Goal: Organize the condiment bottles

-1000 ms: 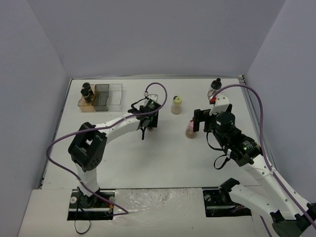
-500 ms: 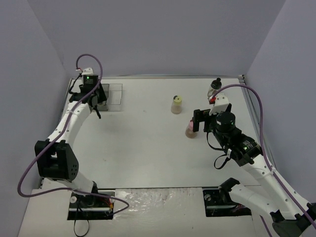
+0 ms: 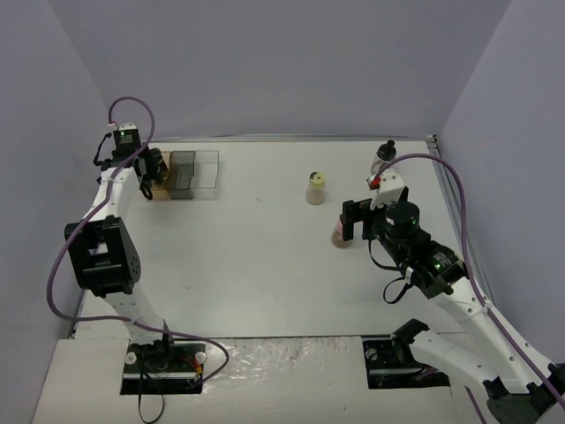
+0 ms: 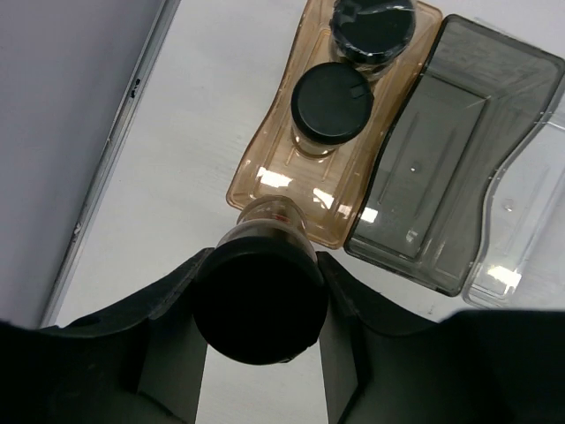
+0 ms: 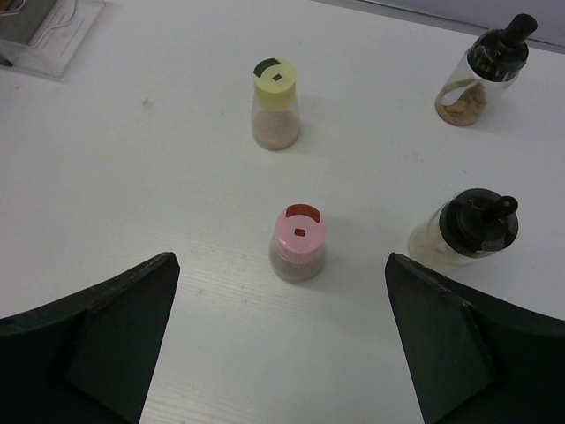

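My left gripper (image 4: 259, 276) is shut on a narrow dark black-capped bottle (image 4: 261, 309) and holds it over the near end of the tray's brown section (image 4: 265, 181). Two more black-capped bottles (image 4: 331, 104) (image 4: 372, 26) stand in that section. In the top view the left gripper (image 3: 144, 166) is at the tray's left end. My right gripper (image 5: 281, 296) is open above the table, over the pink-capped bottle (image 5: 298, 240). The yellow-capped bottle (image 5: 275, 104) stands beyond it. Two knob-capped clear bottles (image 5: 472, 231) (image 5: 484, 72) stand to the right.
The tray's grey section (image 4: 433, 177) and clear section (image 4: 521, 230) hold nothing. The tray (image 3: 196, 172) sits at the far left, next to the left wall. The yellow-capped bottle (image 3: 315, 187) and a knob-capped bottle (image 3: 382, 157) stand right of centre.
My left arm has swung from the table's middle to the tray at the far left, carrying the dark bottle. My right gripper has barely moved.
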